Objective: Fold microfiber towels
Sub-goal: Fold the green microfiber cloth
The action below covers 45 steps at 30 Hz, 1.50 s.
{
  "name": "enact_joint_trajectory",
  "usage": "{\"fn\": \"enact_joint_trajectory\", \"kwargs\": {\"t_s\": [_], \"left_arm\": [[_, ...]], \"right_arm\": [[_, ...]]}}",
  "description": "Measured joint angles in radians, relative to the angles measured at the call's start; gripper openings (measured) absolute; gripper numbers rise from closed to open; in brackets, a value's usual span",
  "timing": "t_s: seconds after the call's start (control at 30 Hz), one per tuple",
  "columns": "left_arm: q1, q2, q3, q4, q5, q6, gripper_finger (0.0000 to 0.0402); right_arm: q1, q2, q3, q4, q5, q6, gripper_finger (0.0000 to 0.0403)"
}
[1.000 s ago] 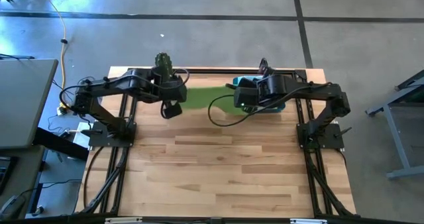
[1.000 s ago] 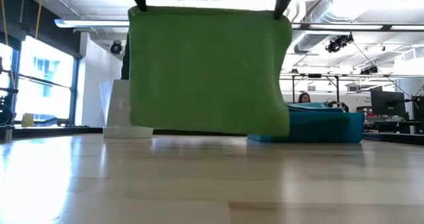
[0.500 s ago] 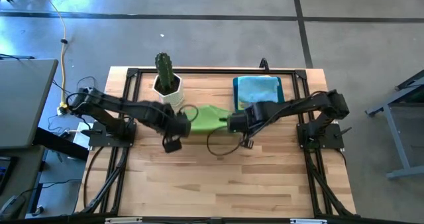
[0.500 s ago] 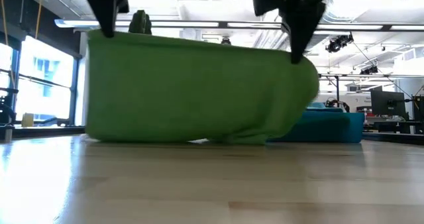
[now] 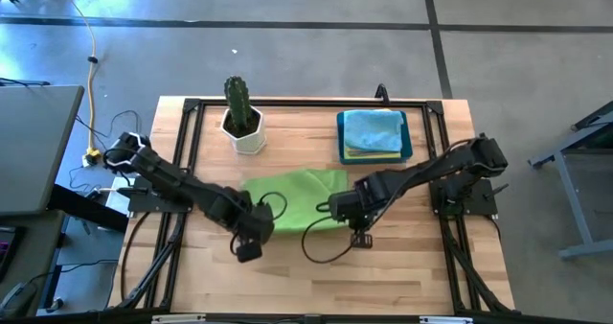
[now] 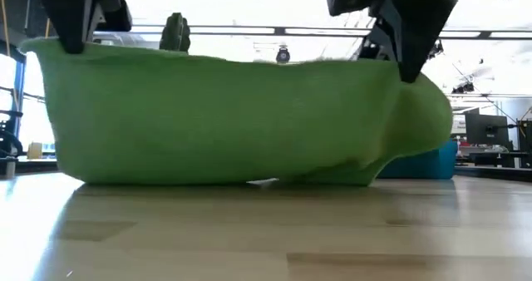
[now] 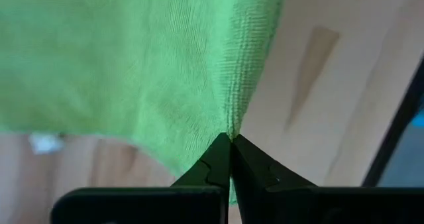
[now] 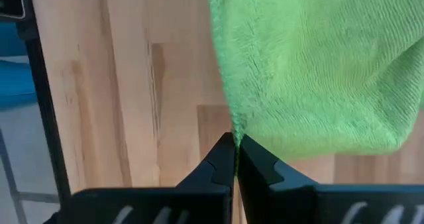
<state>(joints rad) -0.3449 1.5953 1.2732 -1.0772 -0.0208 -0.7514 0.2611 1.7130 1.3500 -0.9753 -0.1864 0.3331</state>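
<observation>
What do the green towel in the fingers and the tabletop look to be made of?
Green towel: soft looped microfiber by its fuzzy ribbed weave; it drapes limply between both grippers. Tabletop: pale wood planks, visible grain and board seams, with a light sheen, likely sealed.

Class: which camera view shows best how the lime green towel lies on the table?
The high view: the whole lime green microfiber towel shows, spread between both grippers. The low view shows it side-on, lower edge on the table; the wrist views show only pinched corners.

Both arms are matte black, built of chunky jointed links, each trailing a thin black cable loop (seen from above). Each gripper ends in two slim, dark, tapering fingers [image 7: 215,163].
</observation>
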Motion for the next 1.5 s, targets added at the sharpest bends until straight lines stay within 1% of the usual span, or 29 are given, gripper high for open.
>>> {"fn": "enact_joint_trajectory", "kwargs": {"t_s": [0.1,0.17,0.23,0.33,0.43,0.5,0.57,0.67,0.77,0.83,0.87,1.03,1.13,1.27,1.4,1.5], "left_arm": [[-0.032,0.029,0.001,0.033,0.011,-0.030,0.0000],[-0.045,0.052,0.001,0.058,0.048,-0.045,0.0000],[-0.059,0.075,0.001,0.068,0.074,-0.063,0.0000],[-0.075,0.098,0.001,0.117,0.137,-0.078,0.0000],[-0.089,0.094,0.001,0.179,0.180,-0.088,0.0000],[-0.095,0.096,0.001,0.223,0.181,-0.088,0.0000],[-0.097,0.096,0.001,0.224,0.177,-0.109,0.0000],[-0.097,0.096,0.001,0.205,0.163,-0.139,0.0000],[-0.096,0.096,0.001,0.186,0.111,-0.164,0.0000],[-0.096,0.096,0.001,0.165,0.075,-0.181,0.0000],[-0.096,0.096,0.001,0.151,0.063,-0.186,0.0000],[-0.094,0.096,0.001,0.048,0.028,-0.189,0.0000],[-0.089,0.096,0.001,0.015,-0.015,-0.207,0.0000],[-0.079,0.096,0.001,-0.021,-0.068,-0.215,0.0000],[-0.058,0.114,0.002,-0.046,-0.107,-0.215,0.0000],[-0.043,0.118,0.002,-0.098,-0.137,-0.210,0.0000]], "right_arm": [[0.018,0.001,-0.027,0.025,-0.001,0.000,0.0000],[0.028,0.001,-0.040,0.041,-0.012,-0.001,0.0000],[0.034,0.001,-0.049,0.041,-0.052,-0.001,0.0000],[0.048,0.001,-0.069,0.086,-0.128,-0.031,0.0000],[0.065,0.000,-0.096,0.157,-0.167,-0.074,0.0000],[0.074,0.000,-0.113,0.194,-0.166,-0.093,0.0000],[0.079,0.000,-0.125,0.218,-0.166,-0.109,0.0000],[0.081,0.000,-0.130,0.201,-0.162,-0.120,0.0000],[0.079,0.000,-0.130,0.195,-0.161,-0.158,0.0000],[0.073,0.000,-0.130,0.196,-0.136,-0.205,0.0000],[0.071,0.000,-0.130,0.195,-0.108,-0.232,0.0000],[0.048,0.000,-0.130,0.193,0.106,-0.405,0.0000],[0.027,0.000,-0.130,0.194,0.192,-0.503,0.0000],[-0.007,0.000,-0.130,0.195,0.232,-0.607,0.0000],[-0.043,0.001,-0.130,0.198,0.243,-0.688,0.0000],[-0.071,0.001,-0.130,0.201,0.255,-0.755,0.0000]]}}
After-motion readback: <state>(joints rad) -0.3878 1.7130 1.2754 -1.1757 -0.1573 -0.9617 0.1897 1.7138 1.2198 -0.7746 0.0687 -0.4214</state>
